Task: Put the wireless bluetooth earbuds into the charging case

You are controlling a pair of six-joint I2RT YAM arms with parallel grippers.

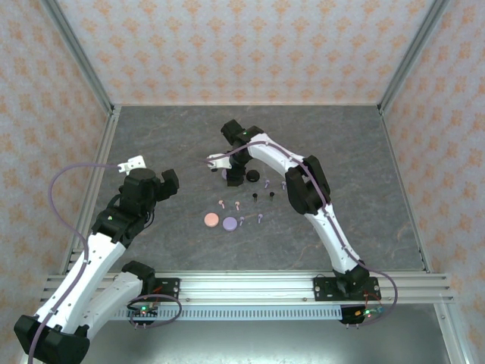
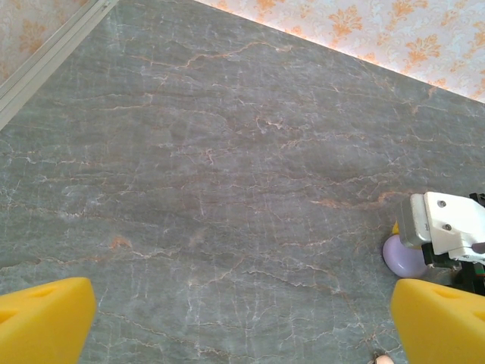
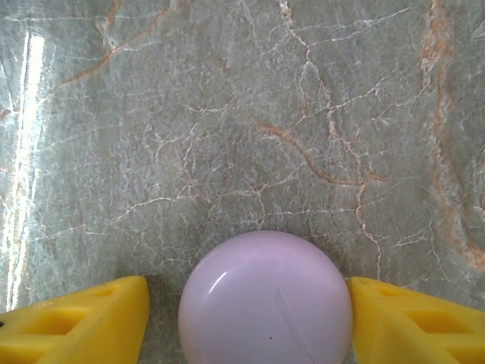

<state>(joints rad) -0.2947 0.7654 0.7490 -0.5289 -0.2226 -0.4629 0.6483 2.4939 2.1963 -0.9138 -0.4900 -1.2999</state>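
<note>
A round lilac charging case (image 3: 265, 303) lies on the table between the yellow fingers of my right gripper (image 3: 248, 297). The right finger (image 3: 379, 311) touches its side and the left finger (image 3: 114, 311) stands a small gap off, so the jaws are open around it. From above, that gripper (image 1: 226, 173) hangs over the case left of the table's middle. Several tiny earbuds (image 1: 237, 205) lie scattered nearer the arms. My left gripper (image 2: 242, 322) is wide open over bare table, with the lilac case (image 2: 400, 256) off to its right.
A black round case (image 1: 236, 178) sits right beside the lilac one. A pink disc (image 1: 211, 221) and a lilac disc (image 1: 229, 224) lie closer to the arms. The marbled grey table (image 1: 356, 167) is walled by patterned panels.
</note>
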